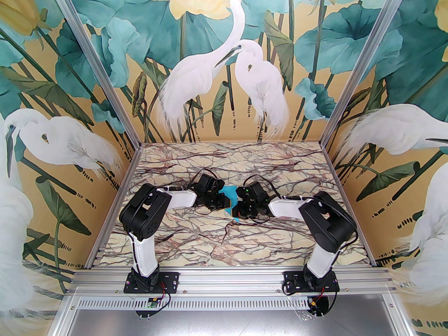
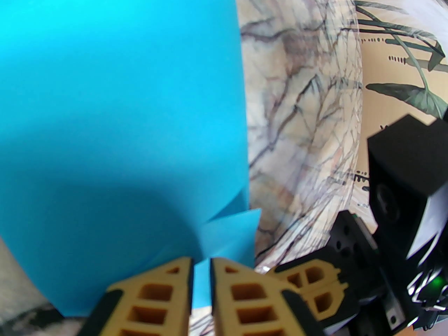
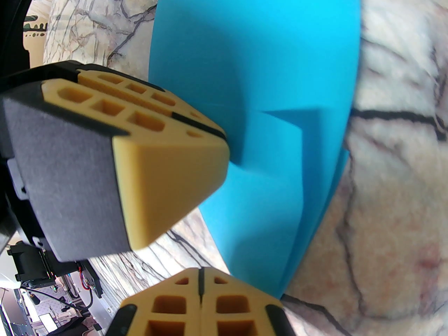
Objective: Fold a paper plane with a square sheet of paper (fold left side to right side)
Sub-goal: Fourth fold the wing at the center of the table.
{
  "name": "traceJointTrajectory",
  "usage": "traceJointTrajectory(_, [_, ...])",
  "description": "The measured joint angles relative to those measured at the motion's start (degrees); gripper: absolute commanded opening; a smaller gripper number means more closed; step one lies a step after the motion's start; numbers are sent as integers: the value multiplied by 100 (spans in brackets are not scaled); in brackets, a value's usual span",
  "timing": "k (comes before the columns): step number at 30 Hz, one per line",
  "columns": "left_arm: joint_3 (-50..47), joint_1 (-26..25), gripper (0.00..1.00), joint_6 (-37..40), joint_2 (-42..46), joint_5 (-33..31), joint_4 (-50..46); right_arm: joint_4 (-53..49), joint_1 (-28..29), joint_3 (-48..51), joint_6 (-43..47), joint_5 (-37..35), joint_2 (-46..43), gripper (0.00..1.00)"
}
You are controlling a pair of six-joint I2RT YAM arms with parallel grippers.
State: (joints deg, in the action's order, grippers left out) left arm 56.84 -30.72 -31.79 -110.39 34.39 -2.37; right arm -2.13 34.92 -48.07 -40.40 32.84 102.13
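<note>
Top external view: the square sheet of paper (image 1: pixel 229 191) lies near the middle of the marble-patterned desk (image 1: pixel 224 247), caught between the two tools. The left tool (image 1: pixel 219 205) is at its left side and the right tool (image 1: pixel 242 211) at its right, both arms reaching inward so that the black wrists almost meet over it. From the left wrist, the left tool (image 2: pixel 201 268) has its tan fingers almost together with a slim gap between them, and blue paper shows in that gap; whether the sheet is nipped there or merely lies beneath, I cannot tell. From the right wrist, the right tool (image 3: pixel 200 285) is closed, tip against tip, with nothing between the fingers, and it sits just beside the near edge of the sheet, over bare desk. In the same view the left tool's tip meets the edge of the sheet. The paper is plain turquoise-blue, matte and unmarked. It is not flat: it bows upward, a step-like crease crosses its middle, and a second layer peeks out along one edge. In the left wrist view one edge runs straight, and a small pointed corner of another layer juts out beside the fingertips, close to the right tool's tan fingers (image 2: pixel 308 282).
</note>
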Motion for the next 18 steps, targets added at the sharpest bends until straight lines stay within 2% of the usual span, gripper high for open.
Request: traceJointTrajectory(18, [-11,0,18,13,0,-50,17,-501,-42,-138,-98,28,186,1])
